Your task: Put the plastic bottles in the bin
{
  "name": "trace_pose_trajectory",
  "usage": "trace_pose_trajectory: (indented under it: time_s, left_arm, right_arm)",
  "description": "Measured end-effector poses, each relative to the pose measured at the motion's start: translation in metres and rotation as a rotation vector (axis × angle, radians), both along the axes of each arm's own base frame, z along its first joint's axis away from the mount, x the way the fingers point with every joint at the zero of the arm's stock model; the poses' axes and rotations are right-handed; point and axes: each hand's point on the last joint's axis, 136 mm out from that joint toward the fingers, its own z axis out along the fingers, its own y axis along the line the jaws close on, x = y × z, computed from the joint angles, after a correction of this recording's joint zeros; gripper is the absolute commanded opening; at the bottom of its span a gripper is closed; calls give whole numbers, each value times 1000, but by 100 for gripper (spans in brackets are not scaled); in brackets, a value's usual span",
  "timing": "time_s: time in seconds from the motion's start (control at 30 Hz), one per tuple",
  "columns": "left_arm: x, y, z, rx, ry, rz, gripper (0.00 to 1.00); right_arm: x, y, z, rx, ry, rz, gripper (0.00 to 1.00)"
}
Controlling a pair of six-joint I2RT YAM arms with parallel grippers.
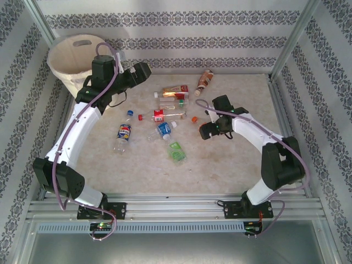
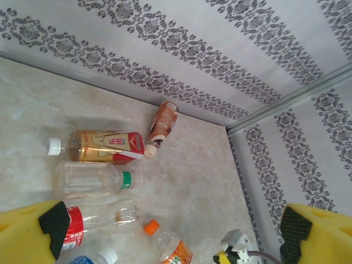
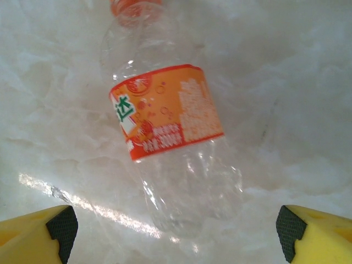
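The pale marbled counter lay inside patterned walls, and the cream bin stood at its far left corner, well apart from most of the bottles. The left arm curved up the left side and ended just beside the bin, while the right arm bent in from the right toward the middle. The left claw hung above the counter with its jaws spread wide and nothing between them. The right claw was also wide open and gripped nothing. Its black pads sat low on either side of the base end of the orange-label bottle, apart from it. That bottle lay on its side on the counter, with its orange cap pointing away from the claw. The other bottles were scattered across the middle of the counter, all outside the bin. A blue-label bottle lay left of centre, and a red-and-gold bottle lay farther back with a green-banded bottle just beside it. A red-label bottle lay nearer, and a smaller blue-label bottle nearer still. A brown-label bottle lay close to the far wall, tilted, with its cap end near the red-and-gold one. A crushed green bottle lay nearest the arms' bases.
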Motion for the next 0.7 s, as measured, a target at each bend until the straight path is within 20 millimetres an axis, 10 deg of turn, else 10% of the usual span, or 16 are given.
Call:
trace_pose_trajectory:
  time_s: [0.3,0.7]
  left_arm:
    - [-2,6,-24,27,65,34,100]
    - [-2,14,-31,55,89,69,100]
  right_arm:
    - [2,7,-35,-67,105,91,94]
    - [5,4,-61,-109,161,112,67]
